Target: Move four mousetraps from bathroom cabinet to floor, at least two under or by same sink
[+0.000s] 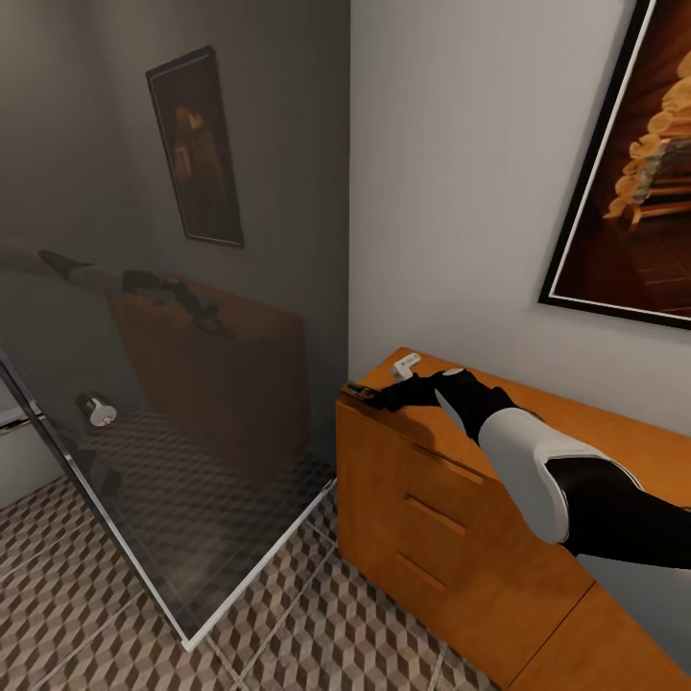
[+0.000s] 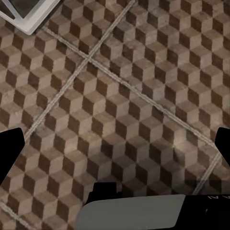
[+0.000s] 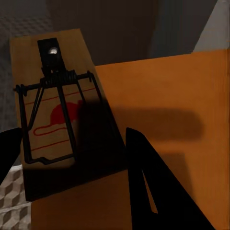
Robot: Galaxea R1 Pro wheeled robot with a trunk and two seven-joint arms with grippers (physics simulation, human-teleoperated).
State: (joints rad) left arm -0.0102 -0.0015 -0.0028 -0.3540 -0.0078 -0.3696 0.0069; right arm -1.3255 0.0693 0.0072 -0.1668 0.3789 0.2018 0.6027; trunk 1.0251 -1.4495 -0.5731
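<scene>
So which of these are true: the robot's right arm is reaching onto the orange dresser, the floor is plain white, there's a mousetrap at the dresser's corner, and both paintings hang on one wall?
1. The right gripper is over the orange-brown dresser top. True.
2. The floor is plain white. False: its tiles carry a brown, beige and white cube pattern.
3. A mousetrap lies at the dresser's corner. True.
4. Both framed pictures hang on one wall. False: the small one is only a reflection, in the glass panel, of the large one above the dresser.

Right arm extended forward, right pincer (image 1: 384, 395) fingers spread.
</scene>
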